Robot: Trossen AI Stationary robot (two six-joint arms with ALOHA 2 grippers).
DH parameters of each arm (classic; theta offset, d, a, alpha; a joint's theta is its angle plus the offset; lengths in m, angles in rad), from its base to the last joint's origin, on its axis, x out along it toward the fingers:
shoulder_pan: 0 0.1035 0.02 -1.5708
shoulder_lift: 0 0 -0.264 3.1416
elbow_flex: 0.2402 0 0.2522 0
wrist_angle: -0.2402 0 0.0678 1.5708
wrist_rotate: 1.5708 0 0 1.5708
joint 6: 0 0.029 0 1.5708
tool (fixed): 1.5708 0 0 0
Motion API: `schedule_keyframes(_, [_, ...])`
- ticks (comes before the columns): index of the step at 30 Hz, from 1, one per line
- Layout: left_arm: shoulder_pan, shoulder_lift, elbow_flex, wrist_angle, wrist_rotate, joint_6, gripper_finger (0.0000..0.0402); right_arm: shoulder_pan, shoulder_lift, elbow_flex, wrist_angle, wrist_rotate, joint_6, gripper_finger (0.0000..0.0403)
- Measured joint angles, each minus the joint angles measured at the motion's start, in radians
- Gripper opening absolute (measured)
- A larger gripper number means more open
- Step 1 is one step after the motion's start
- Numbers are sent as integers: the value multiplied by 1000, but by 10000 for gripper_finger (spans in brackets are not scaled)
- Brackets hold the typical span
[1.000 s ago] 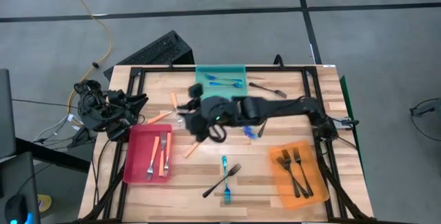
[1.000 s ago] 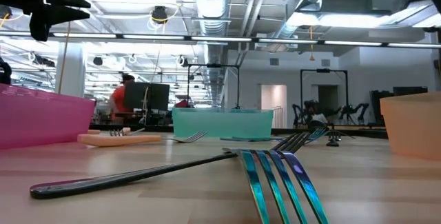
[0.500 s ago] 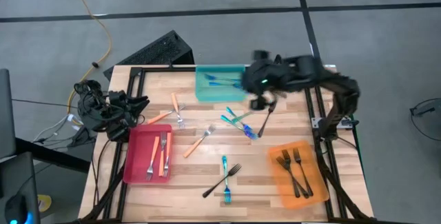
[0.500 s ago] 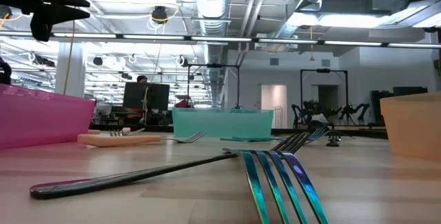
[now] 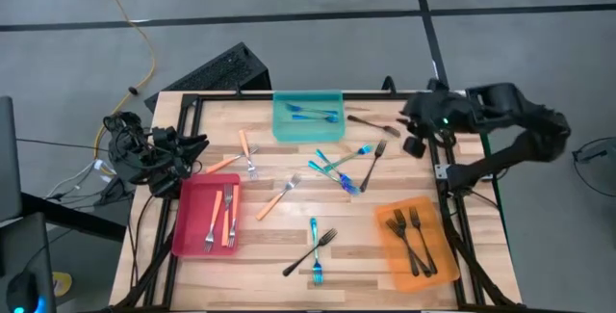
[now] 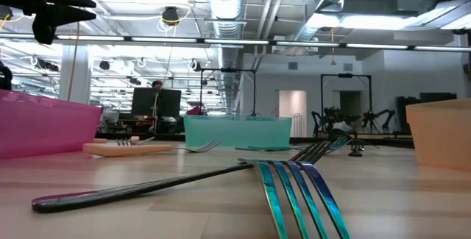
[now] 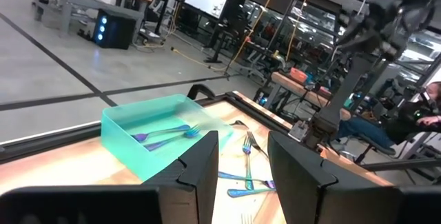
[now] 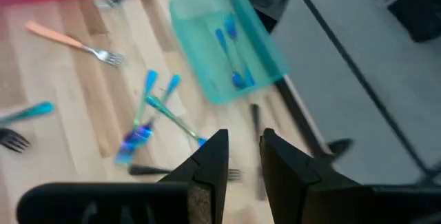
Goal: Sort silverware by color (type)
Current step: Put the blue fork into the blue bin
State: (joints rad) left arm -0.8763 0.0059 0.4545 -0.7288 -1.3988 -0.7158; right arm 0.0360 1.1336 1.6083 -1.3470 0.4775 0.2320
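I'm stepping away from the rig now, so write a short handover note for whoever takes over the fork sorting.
Right gripper: empty, fingers slightly apart, over the table's far right edge.
Left gripper: parked at the left edge, empty, fingers open.
Done: two blue forks in the teal tray, three orange-handled forks in the red tray, three dark metal forks in the orange tray.
Left: loose forks of all three kinds on the wooden table.

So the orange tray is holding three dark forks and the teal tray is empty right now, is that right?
Not quite. The teal tray is not empty: the high view shows blue forks lying in it, and the left wrist view shows them too. The rest holds: the orange tray has three dark forks in it.
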Motion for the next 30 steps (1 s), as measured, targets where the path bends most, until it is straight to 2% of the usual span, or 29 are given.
schedule_keyframes(5, [0,0,0,0,5,-2,112,32,-154,-322,266,-2,31,107])
schedule_keyframes(8, [0,0,0,0,5,-3,112,39,-187,-483,453,-1,34,107])
schedule_keyframes(12, [0,0,0,0,5,-3,112,50,-174,-679,752,-3,28,107])
schedule_keyframes(16, [0,0,0,-4,4,-3,112,42,-86,-837,1033,-1,23,107])
schedule_keyframes(21, [0,0,0,-19,5,-16,112,9,87,-910,1223,17,56,111])
schedule_keyframes(25, [0,0,0,-24,4,-26,112,-26,243,-878,1237,17,81,131])
schedule_keyframes(30, [0,0,0,-24,0,-26,112,-56,409,-810,1237,-28,91,176])
